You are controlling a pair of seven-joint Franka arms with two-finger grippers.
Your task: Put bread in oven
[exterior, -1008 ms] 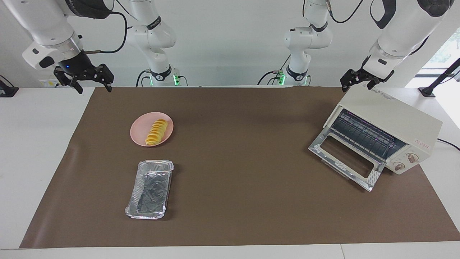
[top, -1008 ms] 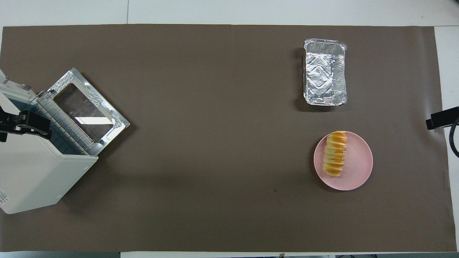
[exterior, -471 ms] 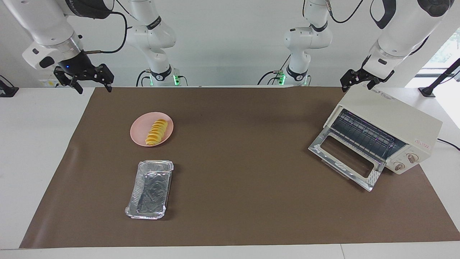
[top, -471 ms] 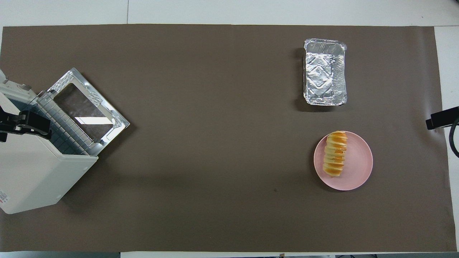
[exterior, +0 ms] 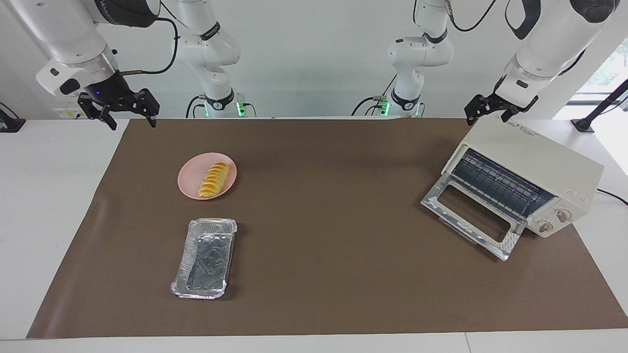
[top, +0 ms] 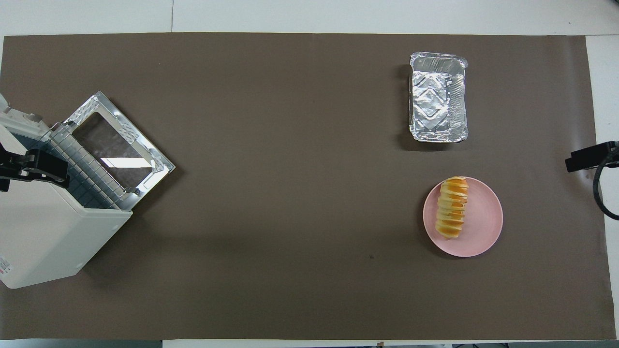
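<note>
The bread [exterior: 214,180], a short ridged loaf of yellow-orange slices, lies on a round pink plate [exterior: 191,188] on the brown mat [exterior: 314,215], toward the right arm's end of the table. A crinkled silver foil tray [exterior: 205,258] sits on the mat just beside the plate, farther from the robots, and holds nothing. Well apart from both, at the left arm's end of the table, stands the cream-white toaster oven [exterior: 535,166], turned at an angle to the mat's edge. Its glass door [exterior: 471,218] is folded down and open, its metal frame resting low over the mat, and the wire rack [exterior: 495,184] shows inside the cavity; two round knobs [exterior: 554,220] sit on the front panel beside the opening. The right gripper [exterior: 130,117] hangs in the air over the middle of the mat's edge at the right arm's end, its fingers spread apart and holding nothing, clear of the plate. The left gripper [exterior: 485,113] hovers over the top of the oven near the middle of its front edge, its fingers also spread and empty; in the overhead view its dark fingers [top: 46,166] show above the oven's roof [top: 43,232] next to the rack.
</note>
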